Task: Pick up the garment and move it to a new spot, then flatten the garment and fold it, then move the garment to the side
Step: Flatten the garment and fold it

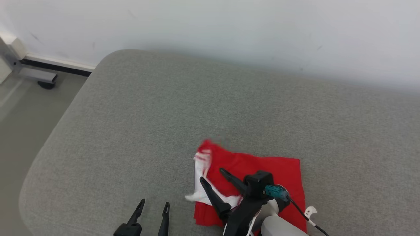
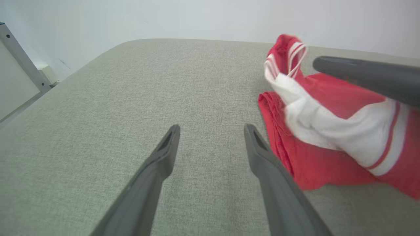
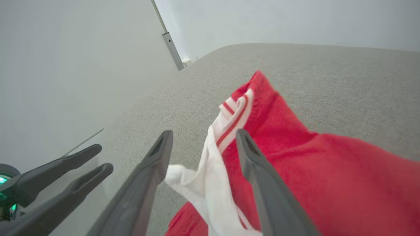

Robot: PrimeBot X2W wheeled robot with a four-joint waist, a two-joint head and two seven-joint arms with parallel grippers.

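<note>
The red garment [image 1: 272, 170] lay partly folded near the front edge of the grey cushion [image 1: 164, 108]. The right gripper [image 1: 211, 174] hung over its white trim, jaws wide; the blurred trim seemed loose, not pinched. The left gripper [image 1: 155, 202] stood just beside, jaws wide and empty, probably keeping clear.

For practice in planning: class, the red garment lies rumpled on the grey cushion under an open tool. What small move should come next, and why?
Probably lower the right tool and pinch the raised white-striped edge: its fingers stand open, and that edge of the garment isn't flat yet.
</note>
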